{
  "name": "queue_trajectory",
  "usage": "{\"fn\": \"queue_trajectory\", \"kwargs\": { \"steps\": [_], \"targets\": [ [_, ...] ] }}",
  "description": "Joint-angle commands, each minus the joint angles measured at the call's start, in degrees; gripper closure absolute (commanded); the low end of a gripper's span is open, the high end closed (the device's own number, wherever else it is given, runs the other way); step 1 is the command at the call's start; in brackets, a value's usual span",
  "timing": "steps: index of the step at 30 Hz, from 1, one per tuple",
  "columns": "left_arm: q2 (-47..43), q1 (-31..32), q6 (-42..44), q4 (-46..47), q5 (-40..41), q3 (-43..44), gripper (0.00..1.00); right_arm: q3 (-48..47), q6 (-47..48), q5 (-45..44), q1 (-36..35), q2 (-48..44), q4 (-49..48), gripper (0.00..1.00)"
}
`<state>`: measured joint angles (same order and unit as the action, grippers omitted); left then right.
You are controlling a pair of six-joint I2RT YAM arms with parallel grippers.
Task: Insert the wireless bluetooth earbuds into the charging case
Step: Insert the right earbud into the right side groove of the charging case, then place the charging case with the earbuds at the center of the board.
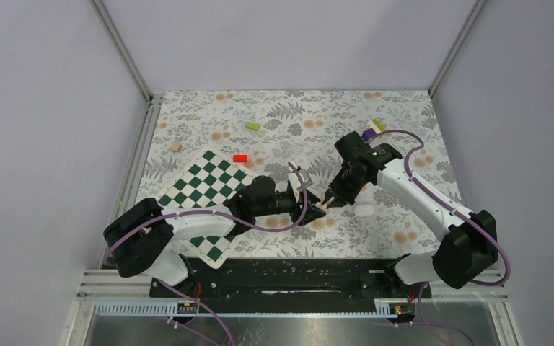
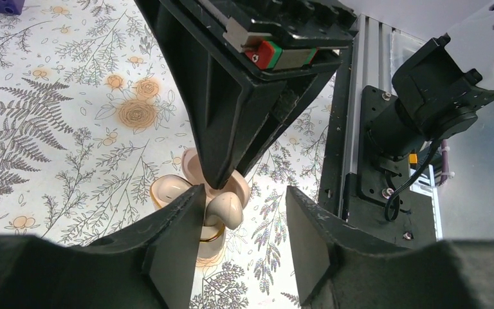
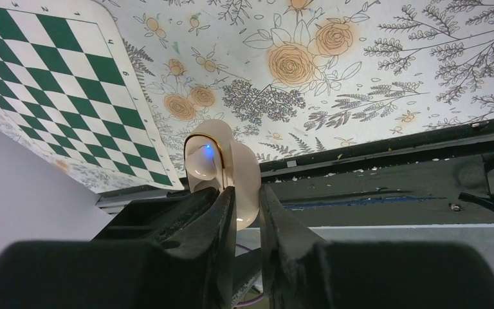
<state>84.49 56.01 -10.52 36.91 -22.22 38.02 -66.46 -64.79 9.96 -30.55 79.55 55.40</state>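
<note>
The charging case [image 3: 204, 161] is cream-white with a gold rim and a blue light inside. It is held open in the air above the floral cloth between the two arms [image 1: 322, 211]. My right gripper [image 3: 246, 191] is shut on the case's raised lid and comes down on it from above [image 1: 332, 200]. A cream earbud [image 2: 228, 209] sticks up out of the case's gold-rimmed body [image 2: 212, 237]. My left gripper [image 2: 244, 196] is open around it. Its left finger [image 2: 180, 238] touches the earbud and its right finger stands well clear. A second rounded cream part [image 2: 170, 190] shows beside the earbud.
A small white rounded object [image 1: 364, 210] lies just right of the grippers. The green chessboard [image 1: 205, 189] lies to the left under my left arm. Red [image 1: 240, 158], green [image 1: 252, 125], tan [image 1: 176, 146] and purple [image 1: 368, 133] blocks lie further back. The black base rail [image 2: 360, 154] runs close by.
</note>
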Motion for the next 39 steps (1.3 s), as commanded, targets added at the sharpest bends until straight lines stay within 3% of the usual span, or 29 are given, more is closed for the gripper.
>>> {"fn": "queue_trajectory", "kwargs": {
  "steps": [1, 3, 4, 5, 6, 20, 25, 27, 32, 39],
  "targets": [
    [-1.9, 0.1, -0.8, -0.4, -1.2, 0.9, 0.49, -1.4, -0.6, 0.1, 0.4, -1.1, -1.8, 1.00],
    [-3.1, -0.2, -1.6, -0.2, -0.9, 0.5, 0.42, -1.3, -0.5, 0.0, 0.4, -1.1, -1.8, 1.00],
    [-3.8, -0.5, -2.1, 0.2, -0.4, 0.0, 0.18, -1.3, -0.5, -0.2, 0.4, -1.1, -1.9, 1.00],
    [-4.6, -0.6, -2.6, 0.7, 0.4, -0.3, 0.05, -1.3, -0.5, -0.3, 0.4, -1.1, -1.8, 1.00],
    [-5.4, -0.8, -2.9, 1.4, 0.7, -0.8, 0.02, -1.2, -0.3, -0.3, 0.4, -1.1, -1.8, 1.00],
    [-12.5, -5.4, -11.3, 1.0, 2.5, -2.0, 0.01, -0.2, -0.2, 0.1, 0.4, -1.2, -2.4, 1.00],
    [-11.8, -8.4, -18.6, -6.2, 6.0, -0.7, 0.01, 0.0, -0.2, -0.1, 0.4, -1.6, -2.5, 1.00],
    [-10.2, -9.0, -18.7, -11.8, 3.2, 2.1, 0.09, 0.1, -0.2, 0.0, 0.4, -1.6, -2.5, 1.00],
    [-7.9, -9.0, -15.3, -20.8, -5.6, 6.4, 0.51, 0.3, -0.3, 0.0, 0.4, -2.1, -2.5, 1.00],
    [-12.1, -7.9, -11.5, -26.3, -4.9, 6.4, 0.57, 0.9, -0.3, 0.1, 0.4, -2.5, -2.7, 1.00]
  ]
}}
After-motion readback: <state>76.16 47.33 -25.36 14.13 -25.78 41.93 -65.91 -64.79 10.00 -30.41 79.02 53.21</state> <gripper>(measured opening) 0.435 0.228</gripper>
